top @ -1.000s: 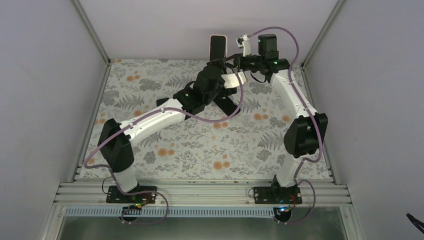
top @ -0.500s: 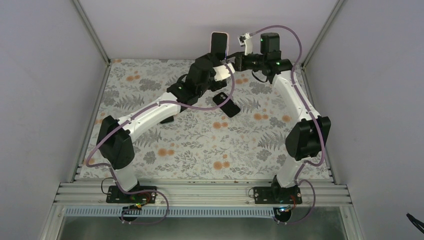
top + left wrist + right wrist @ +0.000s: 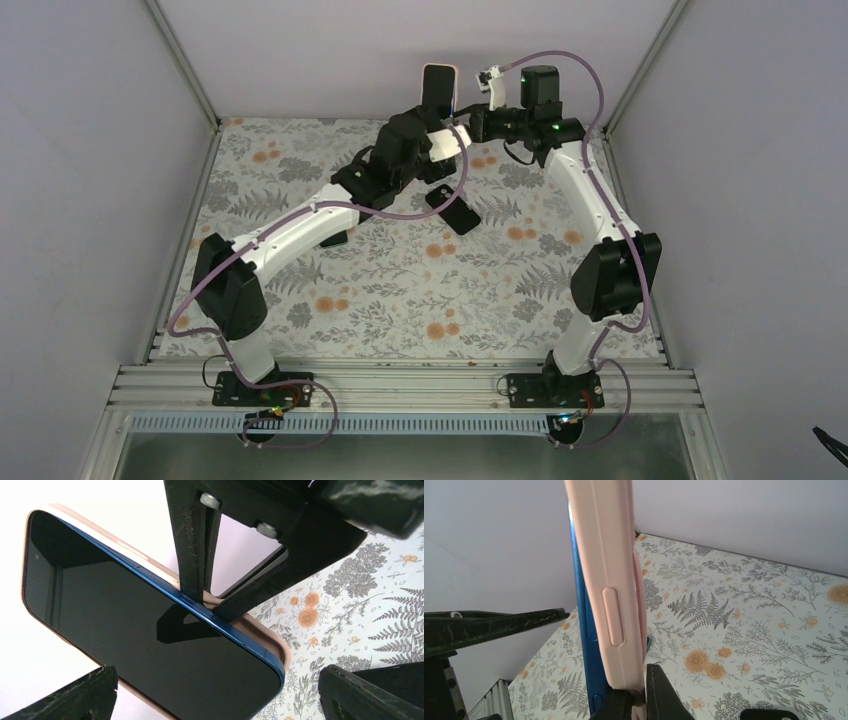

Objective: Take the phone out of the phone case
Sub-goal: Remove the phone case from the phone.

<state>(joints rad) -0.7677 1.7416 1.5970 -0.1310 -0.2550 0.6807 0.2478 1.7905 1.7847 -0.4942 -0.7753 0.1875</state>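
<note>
Grey-and-orange floral table [image 3: 400, 300]: it carries both arm bases at its near edge.
Black flat object [image 3: 452, 208]: it lies on the table right of centre; whether it is a phone or a phone case cannot be told.
Left gripper [image 3: 217, 675]: it is raised past the black object, with its fingers [image 3: 80, 695] spread wide apart and touching nothing; the dark screen sits in front of the gap.
Phone [image 3: 150, 645]: it is held above the table's far edge in front of the back wall, with its long axis upright and its screen facing near and left.
Phone case [image 3: 609, 580]: pink, it is on the phone's back; a blue phone edge shows along its left side.
Right gripper [image 3: 639, 697]: it is clamped on the long side edge of the case, below its middle.
Hidden: the top view loses the phone's lower end behind the left gripper, and the left wrist view crops the screen's lower edge. Whether the phone is fully seated in the case cannot be told.
</note>
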